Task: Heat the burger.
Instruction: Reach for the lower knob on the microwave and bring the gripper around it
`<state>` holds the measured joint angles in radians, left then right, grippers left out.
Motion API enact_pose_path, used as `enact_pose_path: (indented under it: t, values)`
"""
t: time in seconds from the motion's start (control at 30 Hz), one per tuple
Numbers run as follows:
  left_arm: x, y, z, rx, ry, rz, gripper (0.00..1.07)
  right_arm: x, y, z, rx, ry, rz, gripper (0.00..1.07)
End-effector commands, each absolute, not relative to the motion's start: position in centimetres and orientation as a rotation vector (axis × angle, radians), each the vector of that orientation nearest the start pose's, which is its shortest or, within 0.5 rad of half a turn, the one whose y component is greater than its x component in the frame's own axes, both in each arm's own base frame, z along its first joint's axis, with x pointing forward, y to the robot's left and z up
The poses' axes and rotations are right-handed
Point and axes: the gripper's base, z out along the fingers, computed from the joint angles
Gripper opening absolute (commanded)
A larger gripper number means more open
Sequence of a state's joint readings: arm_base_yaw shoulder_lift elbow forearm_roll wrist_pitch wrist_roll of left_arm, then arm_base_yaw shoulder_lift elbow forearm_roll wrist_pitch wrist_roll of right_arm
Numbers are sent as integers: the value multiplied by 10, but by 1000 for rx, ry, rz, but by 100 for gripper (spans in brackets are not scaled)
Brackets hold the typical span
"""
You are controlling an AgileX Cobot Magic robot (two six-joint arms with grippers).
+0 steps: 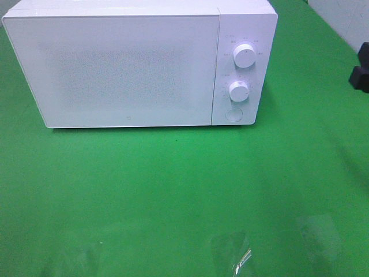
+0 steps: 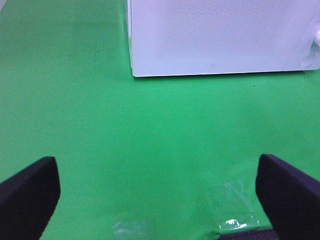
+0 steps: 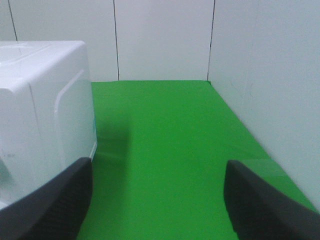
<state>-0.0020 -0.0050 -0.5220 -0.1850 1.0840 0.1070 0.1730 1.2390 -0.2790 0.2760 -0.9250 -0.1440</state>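
Note:
The burger is out of view in all three views. A white microwave stands at the back of the green table with its door closed. Its front also shows in the left wrist view as the microwave. My left gripper hangs open over bare green cloth in front of that door, with nothing between its black fingers. My right gripper is open and empty beside the microwave's right side. A dark part of the right arm shows at the right edge of the exterior view.
Two white knobs and a round button sit on the microwave's right panel. Shiny clear patches lie on the cloth near the front edge. White wall panels close the table at the back and right.

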Motion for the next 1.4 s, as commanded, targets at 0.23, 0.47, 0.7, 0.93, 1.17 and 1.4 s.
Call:
enact_pose_path:
  t: [0.23, 0.47, 0.7, 0.93, 1.17, 1.4]
  values:
    - [-13, -15, 283, 121, 1991, -147, 98, 217, 56, 204, 2, 1512, -80, 71]
    - [-13, -15, 283, 121, 1991, -147, 98, 211, 91, 188, -21, 1537, -23, 71]
    - [-13, -15, 283, 121, 1991, -147, 98, 213, 118, 187, -9, 1549, 27, 71]
    - [-13, -14, 283, 121, 1991, -146, 98, 224, 137, 184, -19, 1551, 46, 70]
    - [-13, -14, 283, 121, 1991, -146, 98, 238, 148, 176, -12, 1561, 10, 70]
    - [-12, -14, 283, 121, 2000, -139, 98, 243, 154, 172, -33, 1551, -3, 70]
